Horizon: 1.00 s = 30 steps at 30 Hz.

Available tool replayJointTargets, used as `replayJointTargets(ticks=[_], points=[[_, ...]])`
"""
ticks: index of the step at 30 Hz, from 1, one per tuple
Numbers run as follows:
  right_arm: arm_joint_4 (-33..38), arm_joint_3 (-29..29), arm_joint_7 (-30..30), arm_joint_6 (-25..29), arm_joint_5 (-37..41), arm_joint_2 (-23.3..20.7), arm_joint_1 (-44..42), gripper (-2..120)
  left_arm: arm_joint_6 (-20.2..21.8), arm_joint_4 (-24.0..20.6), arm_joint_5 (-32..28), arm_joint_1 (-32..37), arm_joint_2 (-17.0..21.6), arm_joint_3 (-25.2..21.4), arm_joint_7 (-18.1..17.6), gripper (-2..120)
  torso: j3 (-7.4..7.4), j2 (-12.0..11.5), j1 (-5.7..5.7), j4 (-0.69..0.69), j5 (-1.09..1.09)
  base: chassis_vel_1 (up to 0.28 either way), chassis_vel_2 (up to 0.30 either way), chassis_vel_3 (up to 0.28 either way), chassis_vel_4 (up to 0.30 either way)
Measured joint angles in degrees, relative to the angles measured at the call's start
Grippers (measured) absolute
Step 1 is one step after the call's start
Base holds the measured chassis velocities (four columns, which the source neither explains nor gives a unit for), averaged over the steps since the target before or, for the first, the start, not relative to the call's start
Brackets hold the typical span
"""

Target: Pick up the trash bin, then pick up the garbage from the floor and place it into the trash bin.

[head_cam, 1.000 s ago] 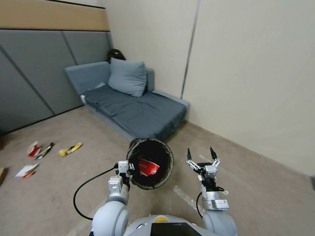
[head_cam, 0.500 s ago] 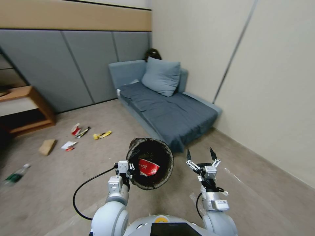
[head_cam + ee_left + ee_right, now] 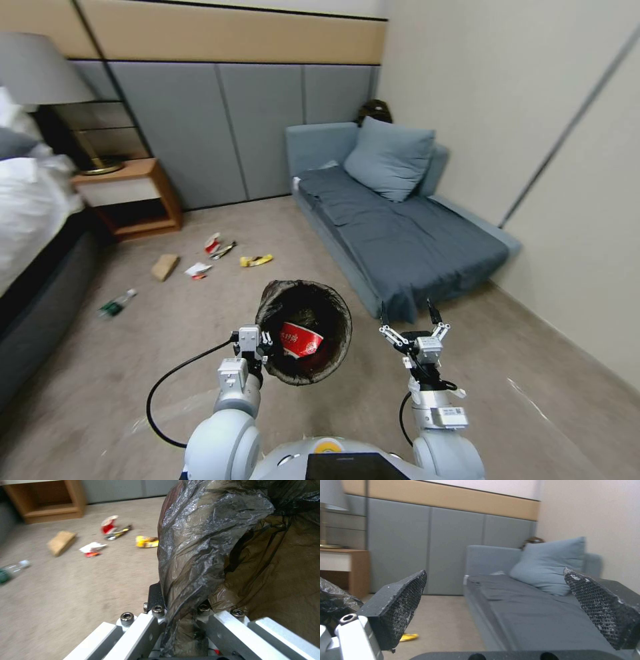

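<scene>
My left gripper (image 3: 265, 342) is shut on the rim of the trash bin (image 3: 325, 313) and holds it off the floor, tilted with its mouth towards me. Its black bag liner (image 3: 200, 542) covers the rim, and a red-and-white cup (image 3: 300, 340) lies inside. My right gripper (image 3: 408, 315) hovers open beside the bin, with nothing between its pads (image 3: 401, 607). Garbage lies on the carpet ahead to the left: a red-and-white wrapper (image 3: 213, 243), a yellow packet (image 3: 256, 260), white tissue (image 3: 198, 269), a cardboard scrap (image 3: 165, 267) and a green bottle (image 3: 117, 305).
A blue-grey sofa (image 3: 407, 240) with a pillow (image 3: 390, 159) stands ahead on the right against the beige wall. A wooden nightstand (image 3: 133, 197) with a lamp (image 3: 40, 70) is at the back left, and a bed (image 3: 33, 220) runs along the left. Open carpet lies between.
The whole view has swung left, so the sofa now sits further right and the bed, lamp and nightstand have come into view. Both arms and the bin hold the same pose.
</scene>
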Motion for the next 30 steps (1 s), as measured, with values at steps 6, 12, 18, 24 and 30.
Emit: replayJointTargets(ticks=[6,12,18,24,30], points=[[0.00,-0.27,-0.12,0.00,-0.08,0.00,-0.01,100,0.00,0.01,-0.01,0.01,-0.03,0.00,0.00,1,0.00,0.00,0.00,0.01,0.00,0.119,0.115,0.131,0.122],[0.02,-0.36,-0.22,0.03,-0.27,0.00,0.01,100,-0.01,-0.03,-0.02,0.08,-0.04,-0.05,-0.02,1,0.00,0.00,0.00,0.01,0.00,0.134,0.122,0.118,0.123],[-0.05,-0.25,-0.22,0.09,-0.43,0.00,-0.02,100,-0.03,-0.03,-0.03,0.12,-0.09,0.04,-0.03,1,0.01,0.00,0.00,0.01,0.00,0.123,0.122,0.123,0.113],[-0.10,-0.26,-0.22,0.11,-0.43,0.00,-0.01,100,-0.15,-0.03,-0.03,0.13,-0.10,0.06,-0.04,1,0.00,0.00,0.00,0.01,0.00,0.119,0.125,0.105,0.118],[-0.12,-0.29,-0.23,0.20,-0.41,0.00,-0.02,100,-0.39,0.09,0.01,0.11,-0.12,0.11,-0.05,1,0.00,0.00,0.00,0.01,0.00,0.131,0.134,0.126,0.114]])
